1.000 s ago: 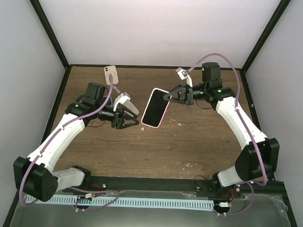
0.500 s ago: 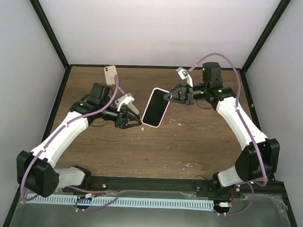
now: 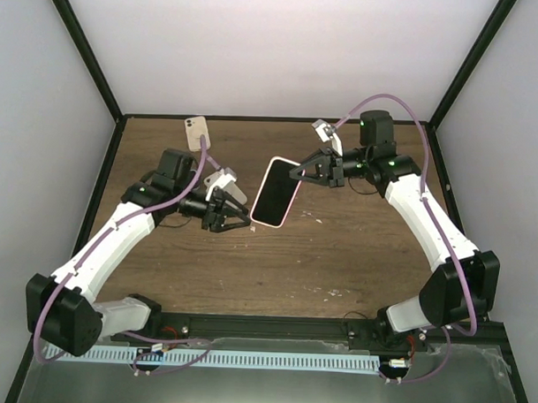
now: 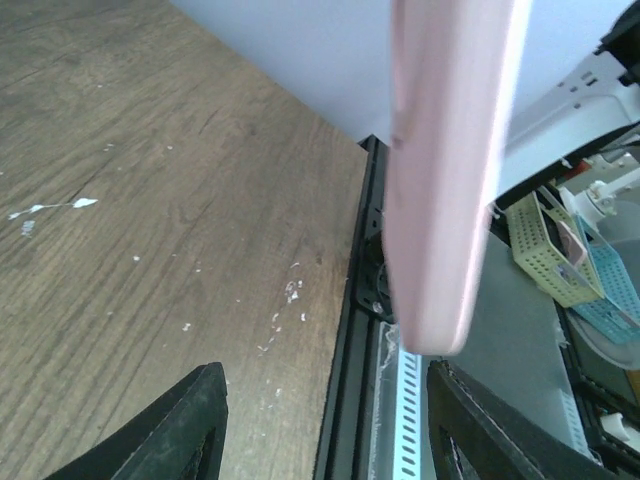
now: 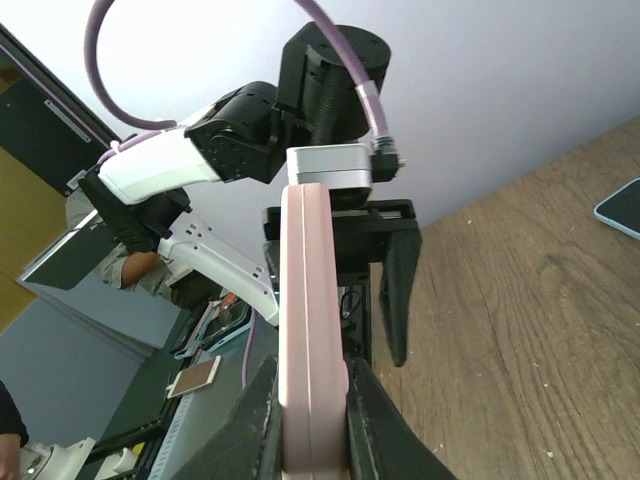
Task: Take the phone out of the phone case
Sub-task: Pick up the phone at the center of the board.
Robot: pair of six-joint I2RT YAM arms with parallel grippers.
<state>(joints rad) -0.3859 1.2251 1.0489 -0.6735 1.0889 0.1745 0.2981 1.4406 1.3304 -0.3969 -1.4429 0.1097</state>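
The case (image 5: 312, 330), phone (image 3: 274, 191) inside, is clamped at its one o'clock by the right claw (image 3: 298, 172); the left claw (image 3: 240, 209) is held spread, empty, at its eight o'clock.

The phone (image 3: 275, 191), dark screen facing up, sits in a pink case (image 5: 312, 330). It is held tilted above the table. The right gripper (image 3: 298, 172) pinches its far right edge. The left gripper (image 3: 240, 211), jaws parted, is just beside its near end, not touching.

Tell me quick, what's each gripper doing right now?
Left gripper: open, holding nothing.
Right gripper: closed on the edge of the pink-cased phone.
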